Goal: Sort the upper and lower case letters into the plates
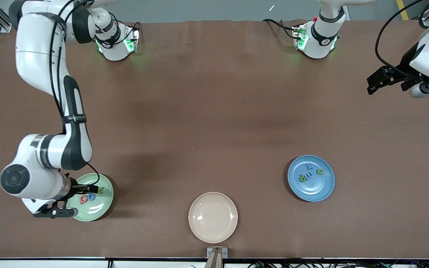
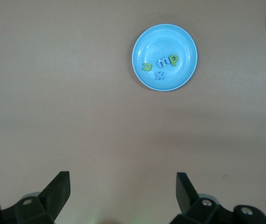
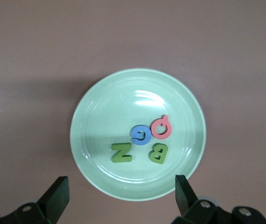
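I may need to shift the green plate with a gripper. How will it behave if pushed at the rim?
The green plate looks glossy and rigid, so it would probably slide rather than flex. Its raised rim may tip under a downward push. The letters, like the Z, lie loose and could skid.

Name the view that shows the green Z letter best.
Right wrist view: the green Z lies fully visible on the pale green plate. In the front view the right gripper partly covers it. The left wrist view lacks it.

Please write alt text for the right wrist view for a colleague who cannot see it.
A pale green plate on a brown table holds four letters: green Z, blue G, pink Q, green B. The open right gripper is above it.
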